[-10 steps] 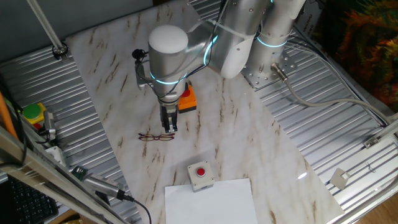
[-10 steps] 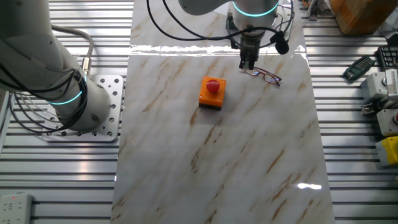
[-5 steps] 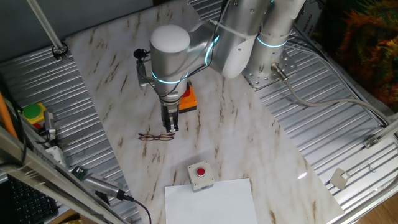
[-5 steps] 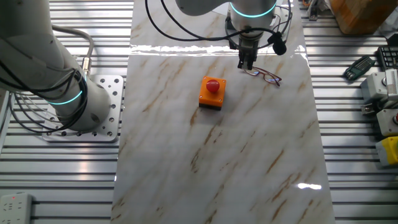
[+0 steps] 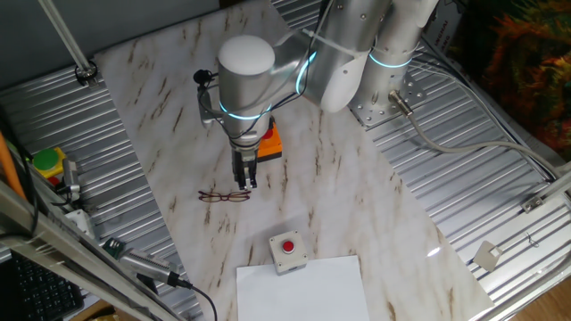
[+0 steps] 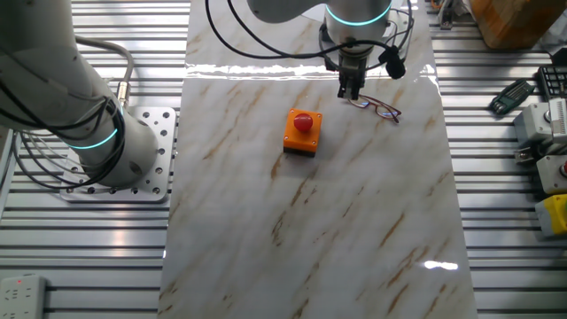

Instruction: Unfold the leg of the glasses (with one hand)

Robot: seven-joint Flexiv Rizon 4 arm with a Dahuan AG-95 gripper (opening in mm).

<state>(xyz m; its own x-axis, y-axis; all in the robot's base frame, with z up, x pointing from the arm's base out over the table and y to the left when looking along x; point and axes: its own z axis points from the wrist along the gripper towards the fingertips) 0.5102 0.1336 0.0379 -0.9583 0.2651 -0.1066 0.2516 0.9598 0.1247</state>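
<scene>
Glasses [image 5: 225, 195] unmoved on table; gripper [image 5: 244, 183] practically still.

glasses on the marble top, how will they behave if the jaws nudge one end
The glasses look thin-wired, so probably very light and easily bent. Lying flat on the smooth marble tabletop, they will likely slide or pivot rather than resist. The gripper sits at one end, so a spin seems likely.

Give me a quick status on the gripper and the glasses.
Gripper low at one end of the glasses, jaws near shut. Glasses flat on the marble tabletop. Orange button box close by, not obstructing.
</scene>
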